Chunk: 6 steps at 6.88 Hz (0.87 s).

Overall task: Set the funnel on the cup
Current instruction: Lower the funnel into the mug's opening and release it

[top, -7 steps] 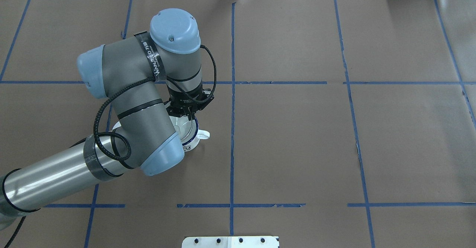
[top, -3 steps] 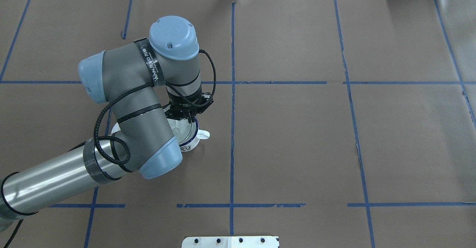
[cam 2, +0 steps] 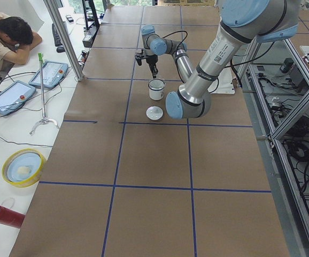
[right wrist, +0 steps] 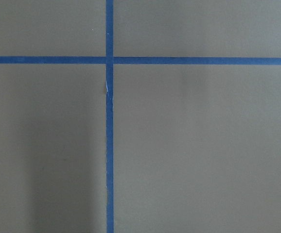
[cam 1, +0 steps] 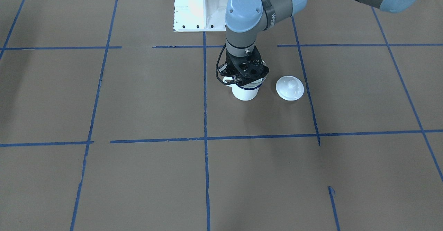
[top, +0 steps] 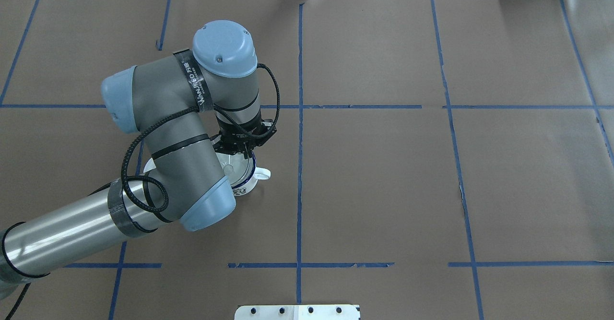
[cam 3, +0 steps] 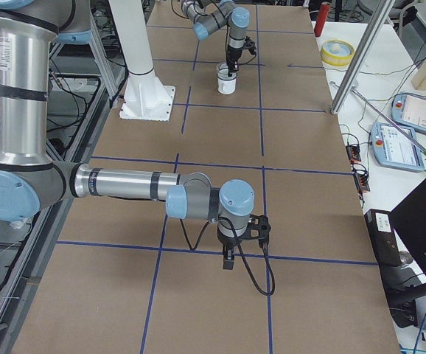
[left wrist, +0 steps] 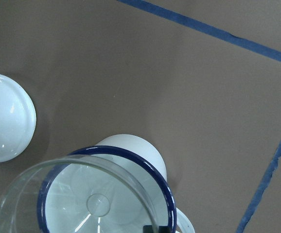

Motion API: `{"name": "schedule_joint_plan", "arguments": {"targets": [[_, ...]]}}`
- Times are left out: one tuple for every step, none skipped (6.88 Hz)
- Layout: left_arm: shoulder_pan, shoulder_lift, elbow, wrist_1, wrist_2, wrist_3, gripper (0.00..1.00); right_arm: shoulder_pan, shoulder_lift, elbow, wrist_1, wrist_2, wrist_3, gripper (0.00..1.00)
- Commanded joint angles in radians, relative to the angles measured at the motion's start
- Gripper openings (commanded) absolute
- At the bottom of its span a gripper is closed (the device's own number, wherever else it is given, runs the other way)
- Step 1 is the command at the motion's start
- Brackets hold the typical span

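The cup (cam 1: 245, 93) is a white mug with a dark blue rim, standing upright left of the table's middle. It also shows in the overhead view (top: 245, 184) and the left wrist view (left wrist: 135, 145). The clear funnel (left wrist: 99, 204) hangs over the cup's mouth, spout down inside it, its rim offset a little to one side; it also shows in the overhead view (top: 231, 169). My left gripper (cam 1: 246, 78) is directly above the cup, shut on the funnel's rim. My right gripper (cam 3: 228, 259) hangs over bare table far from the cup; it is open.
A round white knobbed lid (cam 1: 290, 88) lies on the table close beside the cup, also in the left wrist view (left wrist: 2, 116). Blue tape lines cross the brown table cover. The robot's white base (cam 1: 200, 6) stands behind the cup.
My left wrist has hardly moved while holding the funnel over the cup. The cup and lid have not moved.
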Motion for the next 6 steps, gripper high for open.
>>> {"name": "schedule_joint_plan", "arguments": {"targets": [[-0.001, -0.001, 0.031, -0.029, 0.002, 0.001, 0.0, 0.0, 0.0, 0.0, 0.0, 0.0, 0.0, 1.0], [-0.001, 0.002, 0.028, -0.029, 0.002, 0.001, 0.0, 0.0, 0.0, 0.0, 0.0, 0.0, 0.0, 1.0], [-0.001, 0.004, 0.023, -0.027, -0.001, 0.001, 0.0, 0.0, 0.0, 0.0, 0.0, 0.0, 0.0, 1.0], [-0.001, 0.005, 0.019, -0.027, -0.002, 0.0, 0.11, 0.0, 0.0, 0.0, 0.0, 0.0, 0.0, 1.0], [-0.001, 0.005, 0.016, -0.029, 0.002, -0.004, 0.99, 0.0, 0.0, 0.0, 0.0, 0.0, 0.0, 1.0], [-0.003, 0.007, 0.0, -0.029, 0.003, 0.0, 1.0, 0.0, 0.0, 0.0, 0.0, 0.0, 0.0, 1.0]]}}
